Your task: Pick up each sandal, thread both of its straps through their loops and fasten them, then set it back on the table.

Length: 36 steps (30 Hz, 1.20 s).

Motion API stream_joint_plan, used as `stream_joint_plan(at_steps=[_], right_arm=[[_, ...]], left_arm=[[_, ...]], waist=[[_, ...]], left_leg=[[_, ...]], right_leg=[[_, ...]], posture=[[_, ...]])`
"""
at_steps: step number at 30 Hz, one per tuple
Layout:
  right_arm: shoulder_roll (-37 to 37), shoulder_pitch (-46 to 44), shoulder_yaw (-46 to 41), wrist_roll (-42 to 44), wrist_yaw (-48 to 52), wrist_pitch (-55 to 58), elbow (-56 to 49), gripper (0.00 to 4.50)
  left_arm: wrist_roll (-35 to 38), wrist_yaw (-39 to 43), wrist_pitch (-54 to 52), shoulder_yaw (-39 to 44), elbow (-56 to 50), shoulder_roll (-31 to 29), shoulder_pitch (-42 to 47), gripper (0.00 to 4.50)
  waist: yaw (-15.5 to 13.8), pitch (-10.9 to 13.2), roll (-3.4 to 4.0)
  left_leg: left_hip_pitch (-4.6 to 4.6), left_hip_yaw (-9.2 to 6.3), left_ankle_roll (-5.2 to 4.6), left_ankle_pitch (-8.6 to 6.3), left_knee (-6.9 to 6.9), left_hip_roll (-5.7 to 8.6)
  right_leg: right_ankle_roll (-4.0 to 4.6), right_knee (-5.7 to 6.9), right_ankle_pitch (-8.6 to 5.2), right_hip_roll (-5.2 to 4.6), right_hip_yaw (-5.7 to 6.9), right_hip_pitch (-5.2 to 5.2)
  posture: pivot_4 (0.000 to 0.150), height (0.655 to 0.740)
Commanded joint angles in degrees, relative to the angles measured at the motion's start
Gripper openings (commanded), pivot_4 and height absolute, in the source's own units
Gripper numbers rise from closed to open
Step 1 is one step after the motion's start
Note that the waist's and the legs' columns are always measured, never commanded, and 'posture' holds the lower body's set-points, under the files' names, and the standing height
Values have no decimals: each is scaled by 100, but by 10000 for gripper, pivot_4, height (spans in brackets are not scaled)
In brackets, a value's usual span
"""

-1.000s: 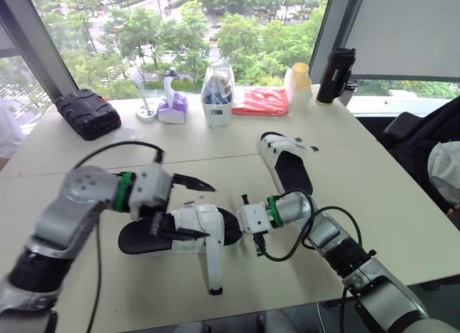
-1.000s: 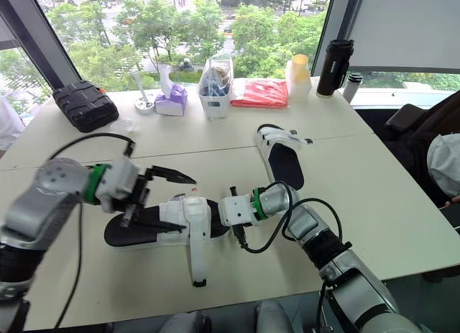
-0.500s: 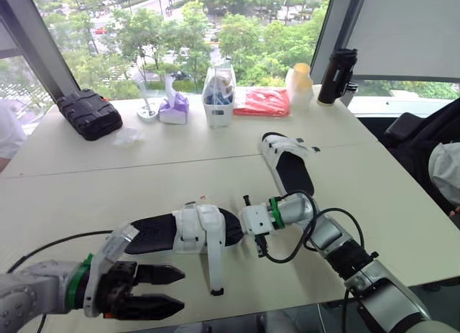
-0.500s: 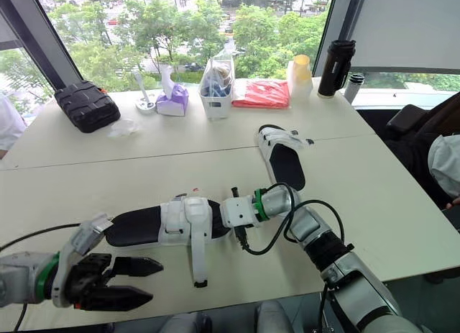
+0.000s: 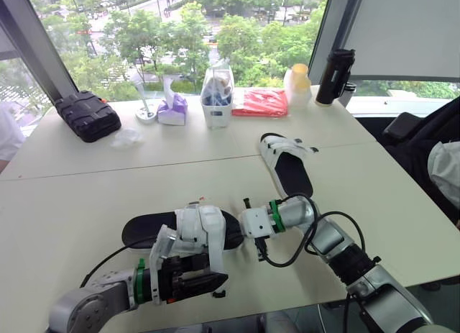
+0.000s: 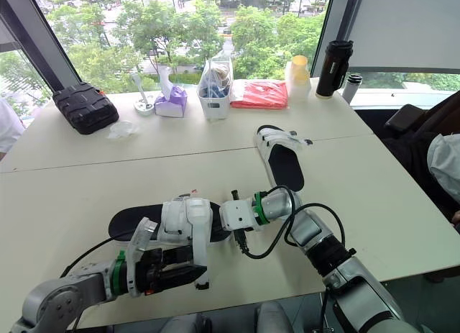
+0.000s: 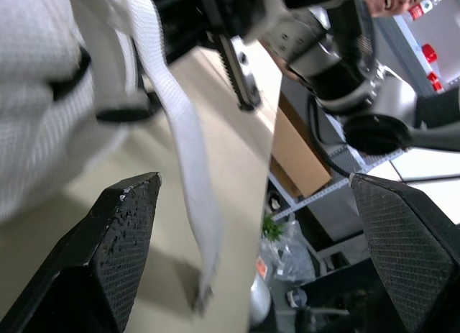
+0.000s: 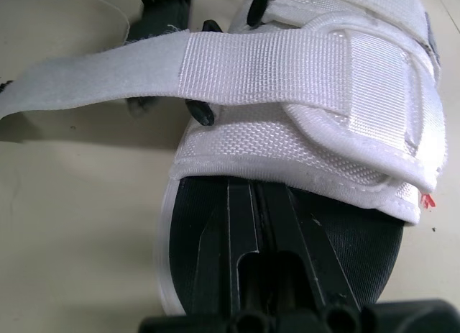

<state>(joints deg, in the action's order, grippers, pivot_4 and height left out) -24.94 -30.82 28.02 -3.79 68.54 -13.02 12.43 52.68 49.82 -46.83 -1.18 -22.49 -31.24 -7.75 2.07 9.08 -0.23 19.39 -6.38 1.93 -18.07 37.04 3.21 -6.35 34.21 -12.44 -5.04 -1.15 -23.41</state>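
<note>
The left pincer [image 7: 255, 183] gapes wide, with the sandal's [image 5: 180, 229] loose strap [image 7: 180, 131] lying between its fingers. That webbing looks light and floppy, so it is best pinched near its free tip. The right pincer [image 8: 241, 203], narrowed, rests on the insole.

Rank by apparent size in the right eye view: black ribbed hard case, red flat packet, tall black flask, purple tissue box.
1. black ribbed hard case
2. red flat packet and tall black flask: too alike to rank
3. purple tissue box
</note>
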Motion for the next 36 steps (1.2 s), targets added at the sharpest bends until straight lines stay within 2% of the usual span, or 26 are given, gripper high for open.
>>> stream_joint_plan(at_steps=[1, 9, 10, 12, 19, 24, 31, 34, 36], right_arm=[[-114, 287, 473, -359, 246, 157, 141, 0], [-142, 319, 456, -366, 192, 207, 107, 0], [-138, 318, 458, -368, 185, 212, 107, 0], [-129, 309, 460, -370, 174, 213, 115, 0], [-96, 279, 448, -381, 136, 238, 147, 0], [-108, 245, 436, -378, 146, 234, 160, 0], [-138, 261, 438, -385, 147, 196, 162, 0], [-128, 258, 454, -397, 148, 153, 192, 0], [-108, 248, 464, -405, 141, 135, 207, 0]], left_arm=[[-44, -58, 28, 7, 47, 66, 121, 43608], [-145, 59, 34, -80, 223, 121, 259, 43608], [-140, 62, 17, -93, 241, 138, 286, 41389], [-135, 75, -41, -129, 265, 154, 344, 35617], [-90, 116, -259, -257, 219, 109, 412, 543], [64, 158, -499, -263, 96, 32, 492, 543], [1539, 71, -1369, 651, 174, -248, 971, 543], [1841, -55, -1565, 874, 434, -311, 1376, 543], [1795, -72, -1623, 874, 649, -343, 1687, 543]], waist=[[0, 0, 0], [-7, 0, 0], [-8, 0, 0], [-8, 0, 0], [-5, 0, 0], [-6, 0, 0], [-3, 0, 0], [-2, 0, 0], [-2, 0, 0]], left_leg=[[0, 0, 0, 0, 0, 0], [0, 0, 0, 0, 1, 0], [0, 0, 0, 0, 2, 0], [0, 0, 0, 0, 2, 0], [1, -1, 0, 0, 1, 0], [0, -1, 0, 0, 1, 0], [0, -3, 0, 0, 2, -2], [0, -5, 0, 0, 3, 0], [0, -5, 1, 1, 2, 3]], right_leg=[[0, 0, 0, 0, 0, 0], [0, 0, 0, -1, 0, 1], [0, 0, -1, -1, 0, 1], [0, 0, 0, -1, 0, 2], [-1, -1, 0, -1, 0, 1], [-1, 0, -1, -1, 1, 1], [-1, 1, -1, -1, 1, 0], [-2, 2, -1, 0, 3, 1], [-3, 2, 0, 0, 3, 1]], posture=[[1500, 7400], [1500, 7400], [1500, 7400], [1500, 7400], [1500, 7400], [1500, 7400], [1500, 7400], [1500, 7400], [1500, 7400]])
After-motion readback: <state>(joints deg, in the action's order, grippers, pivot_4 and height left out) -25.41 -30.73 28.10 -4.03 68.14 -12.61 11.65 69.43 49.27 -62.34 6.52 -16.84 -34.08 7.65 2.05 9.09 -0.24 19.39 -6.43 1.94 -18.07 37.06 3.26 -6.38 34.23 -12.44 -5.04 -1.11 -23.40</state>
